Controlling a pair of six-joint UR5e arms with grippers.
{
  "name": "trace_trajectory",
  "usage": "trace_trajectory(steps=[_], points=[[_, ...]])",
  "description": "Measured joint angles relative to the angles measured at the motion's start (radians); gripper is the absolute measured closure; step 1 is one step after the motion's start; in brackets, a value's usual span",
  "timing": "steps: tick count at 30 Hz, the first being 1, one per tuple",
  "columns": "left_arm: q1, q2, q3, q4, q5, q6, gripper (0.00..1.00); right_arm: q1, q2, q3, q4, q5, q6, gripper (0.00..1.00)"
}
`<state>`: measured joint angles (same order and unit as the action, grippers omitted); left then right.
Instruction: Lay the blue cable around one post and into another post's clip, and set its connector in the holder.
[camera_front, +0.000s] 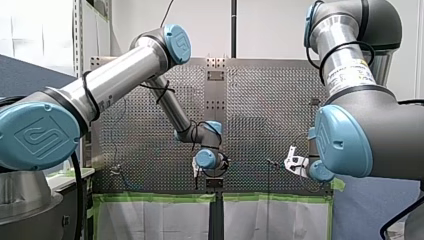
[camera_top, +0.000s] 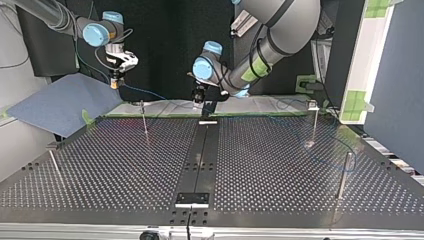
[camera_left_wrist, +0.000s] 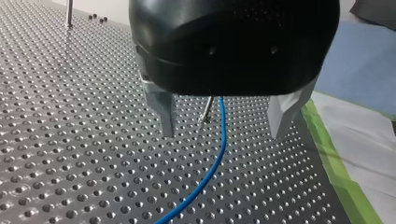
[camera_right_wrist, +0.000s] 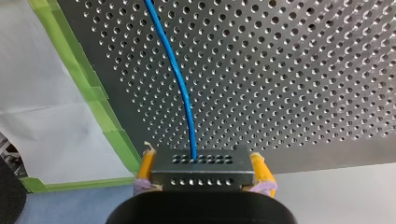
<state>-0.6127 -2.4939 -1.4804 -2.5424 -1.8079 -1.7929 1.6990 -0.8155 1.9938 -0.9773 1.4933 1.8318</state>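
our left gripper (camera_left_wrist: 223, 133) hangs over the perforated table (camera_left_wrist: 70, 140) with metal fingers (camera_left_wrist: 161, 112) spread wide, the blue cable (camera_left_wrist: 212, 168) lies below the gap beside a thin post (camera_left_wrist: 206, 111), our right gripper (camera_right_wrist: 202, 168) clamps its yellow pads (camera_right_wrist: 146, 164) on the cable's dark connector (camera_right_wrist: 205, 179)

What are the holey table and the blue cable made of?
The table looks like metal: grey, shiny, with glints around its punched holes. The blue cable seems rubbery plastic: smooth, bending softly. Its connector looks like dark metal or plastic; I can't tell.

even indoor light, soft blur
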Motion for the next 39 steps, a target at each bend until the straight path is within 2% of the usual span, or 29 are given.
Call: trace_trajectory(steps=[2, 3, 5, 6, 8, 9, 10, 11, 12, 14, 16, 17, 21, 23, 25, 28, 39], points=[[0.0, 0.0, 0.0, -0.008, 0.003, 0.0, 0.17, 0.0, 0.0, 0.0, 0.0, 0.0, 0.0, 1.0], [0.0, 0.0, 0.0, -0.01, 0.003, 0.0, 0.17, 0.0, 0.0, 0.0, 0.0, 0.001, 0.0, 1.0], [-0.002, 0.0, 0.0, -0.013, 0.004, 0.001, 0.36, 0.0, 0.0, 0.0, 0.0, 0.0, 0.0, 1.0], [-0.003, 0.0, 0.0, -0.013, 0.004, 0.001, 0.36, 0.0, 0.0, 0.0, 0.0, 0.0, 0.0, 1.0], [-0.005, 0.0, 0.0, -0.013, 0.005, 0.0, 0.56, 0.0, 0.0, 0.0, 0.0, 0.0, 0.0, 1.0], [-0.005, 0.0, 0.001, -0.013, 0.005, 0.0, 0.56, 0.0, 0.0, 0.0, 0.0, 0.0, 0.0, 1.0], [-0.005, 0.0, 0.001, -0.014, 0.005, 0.0, 0.66, 0.0, 0.0, 0.0, 0.0, 0.0, 0.0, 1.0], [-0.005, 0.0, 0.002, -0.014, 0.005, 0.0, 0.71, 0.0, 0.0, 0.0, 0.001, 0.0, 0.0, 1.0], [-0.005, 0.0, 0.002, -0.014, 0.006, 0.0, 0.71, 0.0, 0.0, 0.0, 0.001, 0.0, 0.0, 1.0], [-0.006, 0.0, 0.003, -0.013, 0.006, 0.0, 0.8, 0.0, 0.0, 0.0, 0.002, 0.0, -0.001, 1.0], [-0.006, 0.0, 0.003, -0.013, 0.006, 0.0, 0.8, 0.0, 0.0, 0.0, 0.002, 0.0, -0.002, 1.0], [-0.006, 0.0, 0.003, -0.013, 0.006, 0.001, 0.84, 0.0, 0.0, 0.0, 0.003, 0.0, -0.002, 1.0], [-0.005, 0.0, 0.003, -0.013, 0.006, 0.001, 0.84, 0.0, 0.0, 0.0, 0.003, 0.0, -0.002, 1.0], [-0.005, 0.0, 0.004, -0.013, 0.006, 0.001, 0.89, 0.0, 0.0, 0.0, 0.003, 0.0, -0.002, 1.0], [-0.005, 0.0, 0.004, -0.013, 0.006, 0.001, 0.89, 0.0, 0.0, 0.0, 0.004, 0.0, -0.003, 1.0], [-0.004, 0.0, 0.004, -0.009, 0.007, -0.001, 0.96, 0.0, 0.0, 0.0, 0.006, 0.0, -0.003, 1.0], [-0.006, 0.0, 0.004, 0.002, 0.012, -0.009, 0.96, 0.0, 0.0, 0.0, 0.009, -0.001, -0.003, 1.0]])
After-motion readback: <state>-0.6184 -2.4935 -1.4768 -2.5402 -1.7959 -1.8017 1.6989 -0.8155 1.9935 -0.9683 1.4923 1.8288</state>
